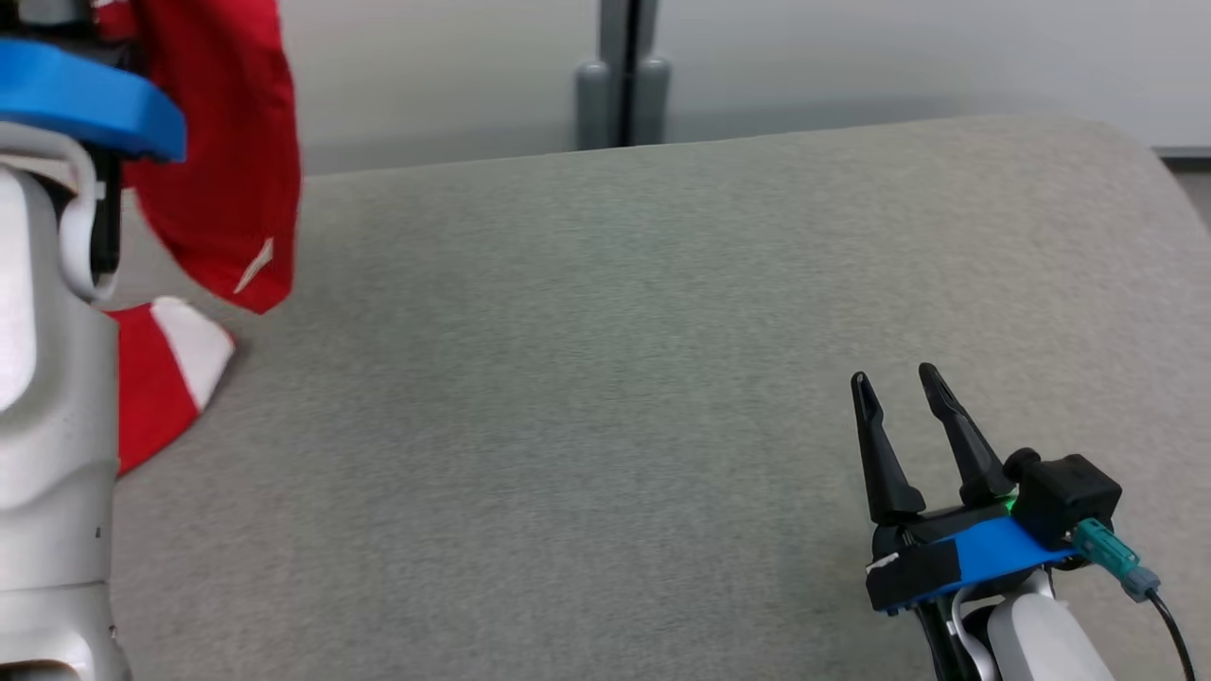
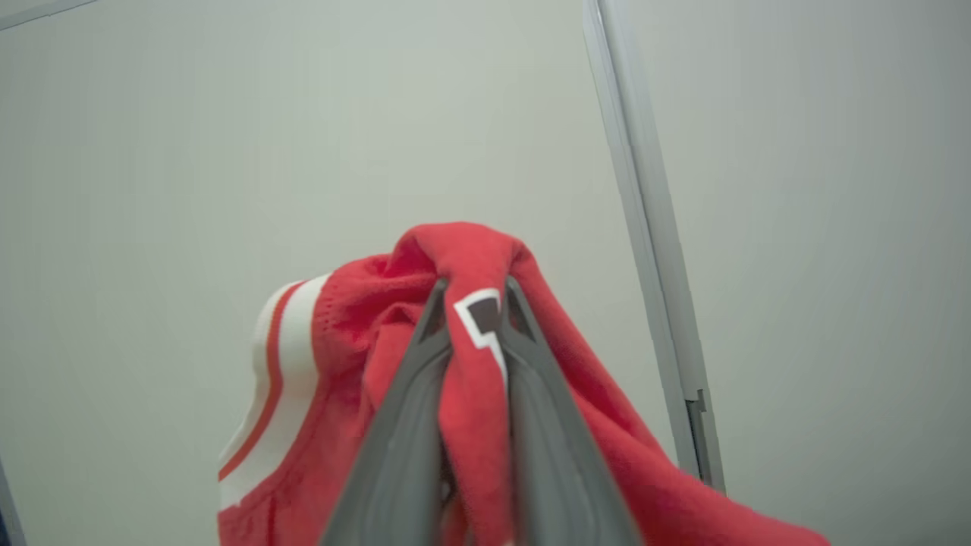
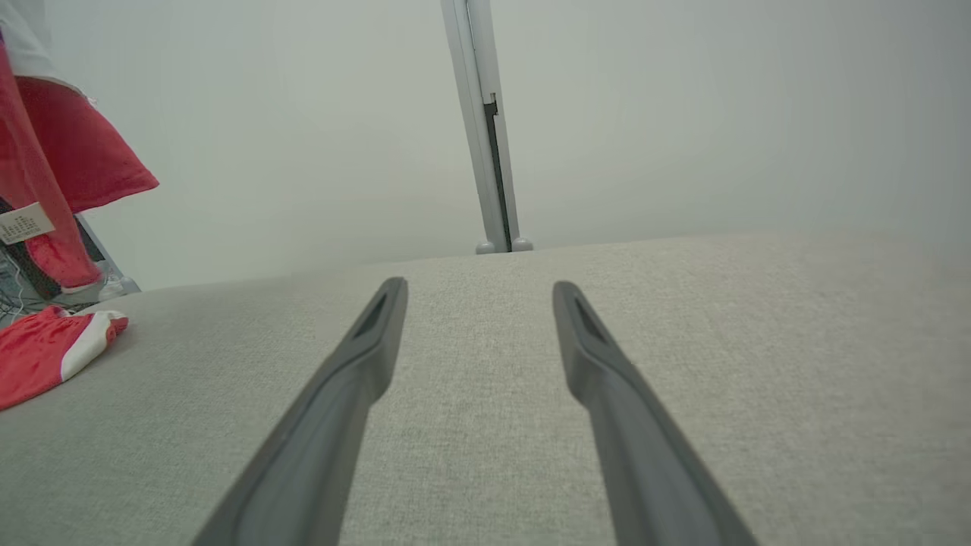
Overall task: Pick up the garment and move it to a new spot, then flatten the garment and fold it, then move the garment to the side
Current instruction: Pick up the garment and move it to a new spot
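Note:
The garment (image 1: pixel 222 161) is red with white trim and hangs in the air at the far left of the head view. Its lower end (image 1: pixel 156 378) hangs above the grey cushion. In the left wrist view my left gripper (image 2: pixel 472 292) is shut on a bunched fold of the garment (image 2: pixel 463 258), which drapes over both fingers. The garment (image 3: pixel 53 159) also shows at the left of the right wrist view, all of it hanging. My right gripper (image 1: pixel 894 378) stands open at the lower right, well above bare cushion, holding nothing.
The grey fabric surface (image 1: pixel 605 378) spreads across the view, its far edge curving down at the right. A grey post (image 1: pixel 624 76) stands behind it against a pale wall. My pale left forearm (image 1: pixel 47 426) fills the left edge.

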You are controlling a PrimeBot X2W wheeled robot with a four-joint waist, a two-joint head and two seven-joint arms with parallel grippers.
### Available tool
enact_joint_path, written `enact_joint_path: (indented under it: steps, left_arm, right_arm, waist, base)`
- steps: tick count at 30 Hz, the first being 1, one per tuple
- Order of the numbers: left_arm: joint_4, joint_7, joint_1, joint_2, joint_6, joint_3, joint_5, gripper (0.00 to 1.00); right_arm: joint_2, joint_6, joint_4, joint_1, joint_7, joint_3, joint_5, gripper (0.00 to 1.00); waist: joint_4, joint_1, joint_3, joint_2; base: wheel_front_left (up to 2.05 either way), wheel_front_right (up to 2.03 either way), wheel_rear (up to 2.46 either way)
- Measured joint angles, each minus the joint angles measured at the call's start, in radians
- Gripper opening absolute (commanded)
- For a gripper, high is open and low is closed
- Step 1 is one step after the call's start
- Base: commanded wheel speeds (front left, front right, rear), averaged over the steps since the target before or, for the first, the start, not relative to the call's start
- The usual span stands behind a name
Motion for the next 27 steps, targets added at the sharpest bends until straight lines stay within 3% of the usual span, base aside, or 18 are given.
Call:
enact_joint_path:
  steps: [7, 12, 18, 27]
  left_arm:
    - [-0.2, 0.091, -0.008, -0.037, -0.002, -0.071, -0.023, 0.0]
    - [-0.24, 0.124, -0.012, -0.07, -0.002, -0.141, -0.04, 0.0]
    - [-0.184, 0.118, 0.047, -0.117, -0.003, -0.225, -0.065, 0.0]
    - [0.005, 0.057, 0.281, -0.164, -0.007, -0.35, -0.116, 0.0]
  right_arm:
    - [0.0, 0.0, -0.002, 0.0, 0.0, 0.016, 0.035, 1.0]
    - [0.0, 0.0, -0.003, -0.001, 0.0, 0.015, 0.049, 1.0]
    - [0.0, 0.0, -0.004, -0.002, 0.0, 0.012, 0.053, 1.0]
    - [0.0, 0.0, 0.007, -0.01, 0.0, 0.012, 0.054, 1.0]
  waist:
    - [-0.127, 0.0002, 0.011, 0.0]
    - [-0.199, 0.0002, 0.02, 0.0]
    - [-0.227, 0.0002, 0.026, 0.0001]
    - [-0.204, 0.0002, 0.026, 0.0]
  base:
    - [0.0, 0.0, 0.0]
    - [0.0, 0.0, 0.0]
    - [0.0, 0.0, 0.0]
    - [0.0, 0.0, 0.0]
